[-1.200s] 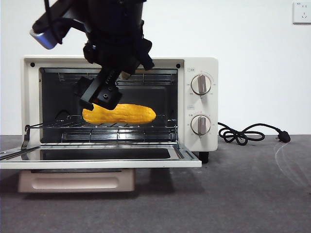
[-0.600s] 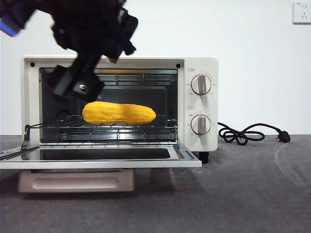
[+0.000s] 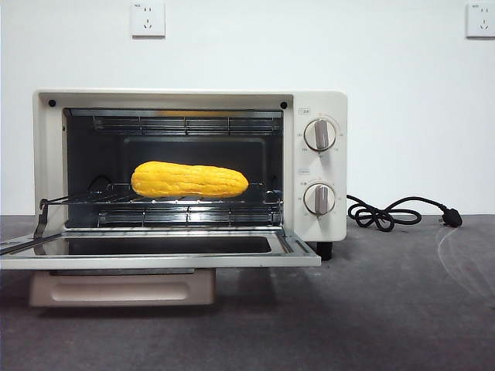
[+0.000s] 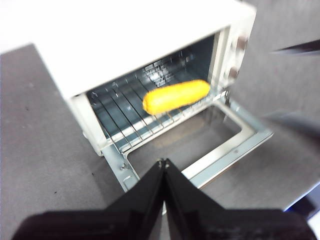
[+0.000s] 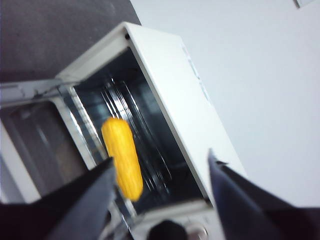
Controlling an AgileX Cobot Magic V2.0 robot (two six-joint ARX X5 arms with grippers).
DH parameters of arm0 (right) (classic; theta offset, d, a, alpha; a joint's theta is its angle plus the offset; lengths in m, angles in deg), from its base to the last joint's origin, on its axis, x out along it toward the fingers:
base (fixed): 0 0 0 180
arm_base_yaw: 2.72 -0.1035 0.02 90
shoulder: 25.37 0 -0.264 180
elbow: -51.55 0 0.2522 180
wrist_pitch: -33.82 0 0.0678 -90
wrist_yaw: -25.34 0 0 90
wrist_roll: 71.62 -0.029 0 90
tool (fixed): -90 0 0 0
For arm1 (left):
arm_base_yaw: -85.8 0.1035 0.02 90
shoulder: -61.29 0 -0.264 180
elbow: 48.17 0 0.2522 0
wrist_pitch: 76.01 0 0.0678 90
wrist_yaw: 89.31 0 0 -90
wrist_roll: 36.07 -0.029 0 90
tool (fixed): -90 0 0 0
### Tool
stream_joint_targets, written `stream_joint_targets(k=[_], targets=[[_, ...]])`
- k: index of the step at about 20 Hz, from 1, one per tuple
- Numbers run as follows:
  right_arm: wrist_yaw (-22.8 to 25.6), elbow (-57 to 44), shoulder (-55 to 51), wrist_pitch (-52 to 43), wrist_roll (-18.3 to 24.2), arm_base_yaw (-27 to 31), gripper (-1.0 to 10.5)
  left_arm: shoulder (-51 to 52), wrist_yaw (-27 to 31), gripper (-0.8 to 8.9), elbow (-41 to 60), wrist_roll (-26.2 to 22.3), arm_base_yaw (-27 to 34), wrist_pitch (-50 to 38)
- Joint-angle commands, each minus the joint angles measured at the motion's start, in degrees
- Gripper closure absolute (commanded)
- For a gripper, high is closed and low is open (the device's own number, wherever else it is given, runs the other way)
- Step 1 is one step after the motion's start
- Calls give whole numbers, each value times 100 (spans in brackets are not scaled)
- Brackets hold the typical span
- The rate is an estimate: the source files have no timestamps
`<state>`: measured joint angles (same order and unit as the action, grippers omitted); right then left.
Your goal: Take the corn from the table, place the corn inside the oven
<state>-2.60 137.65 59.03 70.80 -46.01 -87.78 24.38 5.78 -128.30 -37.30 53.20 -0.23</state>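
Spread widest: the dark grey, matte, mottled counter (image 3: 402, 309), carrying everything else. Planted on it toward nine o'clock of the front view, the cream-white boxy toaster oven (image 3: 189, 166) (image 4: 150, 45) (image 5: 170, 85), door (image 3: 155, 253) dropped flat and open, two round knobs stacked at its three o'clock side, a black cord (image 3: 390, 212) trailing off further toward three o'clock. Inside, on the wire rack (image 3: 166, 202), the yellow-orange oblong cob of corn (image 3: 189, 179) (image 4: 176, 96) (image 5: 123, 165), lying lengthwise across the rack, resting on the bars and touched by nothing. Judged from the ridged kernel rows and plump rounded ends: light, fairly stiff, probably a moulded replica, not fragile, yet round enough to roll on the bars and a little slick on the ridges; best taken across the middle of its length, pinched over the narrow width, never by a tapered end. Task judged essentially done, with only the door possibly left to shut. Smallest, the two tools: left tool (image 4: 164, 167) with black jaws pressed together, empty, raised clear in front of the open door. Right tool (image 5: 160, 172) with jaws spread wide apart, empty, looking down at the oven mouth, well clear of the cob. Neither visible in the front view.
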Motion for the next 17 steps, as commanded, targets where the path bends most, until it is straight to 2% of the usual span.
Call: stream_joint_targets(k=[1, 4, 7, 11, 17], targets=[[98, 15, -306, 708, -944, 13, 871, -433, -46, 819, 9, -341, -11, -164], [92, 15, -656, 1486, -1694, 44, 936, -916, -356, 820, 9, -481, -7, -385], [-157, 15, -988, 2083, -2177, 129, 955, -1320, -800, 820, 28, -570, 7, -603], [-1134, 15, -1419, 2603, -2673, 380, 955, -1591, -1241, 820, 258, -658, 136, -907], [-2940, 15, -1950, 2802, -2761, 1165, 955, -1576, -2009, 821, 1014, -654, 802, -1237]])
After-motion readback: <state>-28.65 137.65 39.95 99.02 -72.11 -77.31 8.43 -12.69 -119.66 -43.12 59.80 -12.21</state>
